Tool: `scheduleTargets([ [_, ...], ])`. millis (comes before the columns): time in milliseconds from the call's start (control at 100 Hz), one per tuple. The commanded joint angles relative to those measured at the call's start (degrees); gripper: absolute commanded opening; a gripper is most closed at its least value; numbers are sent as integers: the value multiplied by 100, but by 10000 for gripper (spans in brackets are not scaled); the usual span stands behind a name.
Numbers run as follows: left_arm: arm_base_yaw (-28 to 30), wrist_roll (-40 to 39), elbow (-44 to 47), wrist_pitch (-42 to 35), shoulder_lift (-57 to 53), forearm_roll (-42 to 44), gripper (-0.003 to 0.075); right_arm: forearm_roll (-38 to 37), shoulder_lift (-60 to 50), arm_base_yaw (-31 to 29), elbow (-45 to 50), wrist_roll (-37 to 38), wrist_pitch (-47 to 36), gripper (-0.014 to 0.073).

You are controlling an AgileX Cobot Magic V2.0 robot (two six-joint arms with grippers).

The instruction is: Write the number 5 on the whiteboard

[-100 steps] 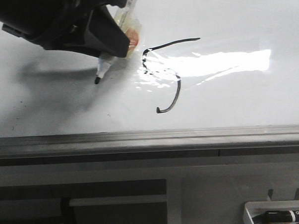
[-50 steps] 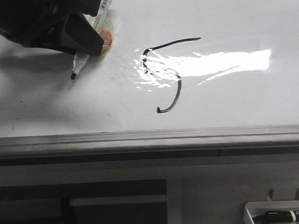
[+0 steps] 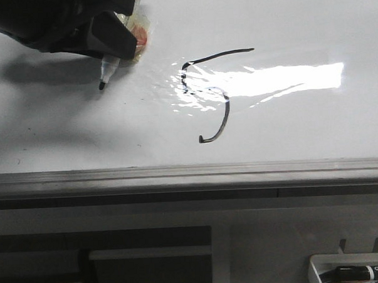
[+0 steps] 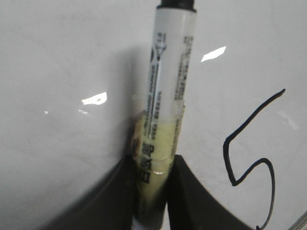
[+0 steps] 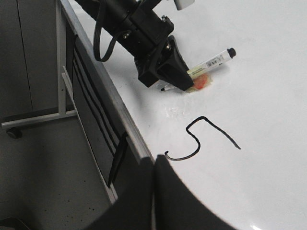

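Note:
The number 5 (image 3: 226, 115) is drawn in thin black line on the whiteboard (image 3: 289, 128), partly under a glare patch. It also shows in the left wrist view as the number 5 (image 4: 226, 155) and in the right wrist view as the number 5 (image 5: 198, 143). My left gripper (image 3: 123, 45) is shut on a white marker (image 3: 108, 68) wrapped in yellowish tape, to the left of the 5. The marker's tip points down at the board; contact cannot be told. The marker (image 4: 168, 86) stands between the left gripper (image 4: 153, 165) jaws. My right gripper (image 5: 154, 162) is shut and empty, over the board's near edge.
A grey metal ledge rim (image 3: 190, 176) runs along the whiteboard's front edge. A small white tray (image 3: 320, 270) with a black marker (image 3: 361, 273) sits at the lower right. Beside the board, the right wrist view shows a grey stand frame (image 5: 60, 57) and the floor (image 5: 48, 177).
The left gripper with the marker has moved left and farther back, away from the 5, then edged slightly right. The drawn 5 is unchanged.

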Motion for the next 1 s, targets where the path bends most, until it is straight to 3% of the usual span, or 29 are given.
scheduleTargets([
  [0,22,-66,-7,-261,73,12,-21,27,5,-49,-179,22,-393,-58],
  [440,22,-66,29,-266,73,-272,-13,27,5,-49,136,82,-477,-58],
  [540,22,-66,29,-266,73,-280,64,27,5,-49,230,235,-535,-58],
  [660,22,-66,29,-266,73,-294,252,27,5,-49,230,235,-610,-58],
  [760,22,-66,29,-266,73,-414,359,27,5,-49,230,235,-705,-58],
  [990,22,-66,29,-274,73,-482,397,27,5,-49,230,235,-756,-58],
])
